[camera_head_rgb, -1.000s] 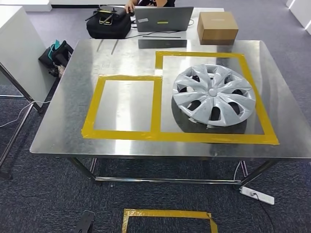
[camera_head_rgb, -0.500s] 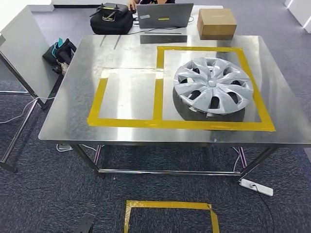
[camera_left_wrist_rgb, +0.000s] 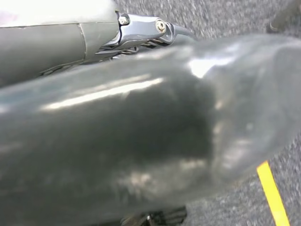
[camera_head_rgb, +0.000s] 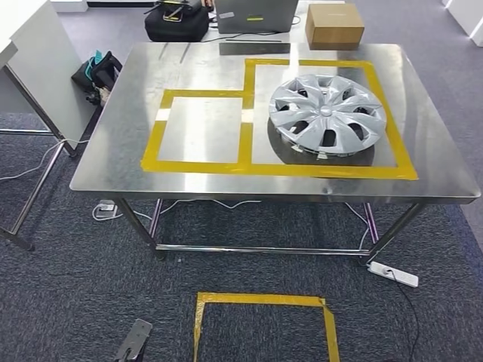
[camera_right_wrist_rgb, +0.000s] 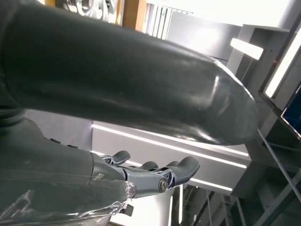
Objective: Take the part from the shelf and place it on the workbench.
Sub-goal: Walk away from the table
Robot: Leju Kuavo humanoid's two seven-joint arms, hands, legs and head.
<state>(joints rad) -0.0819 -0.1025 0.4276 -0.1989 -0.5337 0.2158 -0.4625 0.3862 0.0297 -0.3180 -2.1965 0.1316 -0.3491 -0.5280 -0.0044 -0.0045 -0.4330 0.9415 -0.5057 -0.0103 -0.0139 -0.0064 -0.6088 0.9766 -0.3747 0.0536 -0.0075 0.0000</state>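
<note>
Wheel cover (camera_head_rgb: pixel 326 114) lies flat inside the larger taped box on the surface (camera_head_rgb: pixel 114 154); judged light, rigid, slick plastic, best gripped at rim; right hand (camera_right_wrist_rgb: pixel 156 174) empty, fingers apart; left hand's state indeterminable.

workbench (camera_head_rgb: pixel 114 162) | steel | wheel cover (camera_head_rgb: pixel 327 113) inside larger yellow tape frame (camera_head_rgb: pixel 245 143)
</note>
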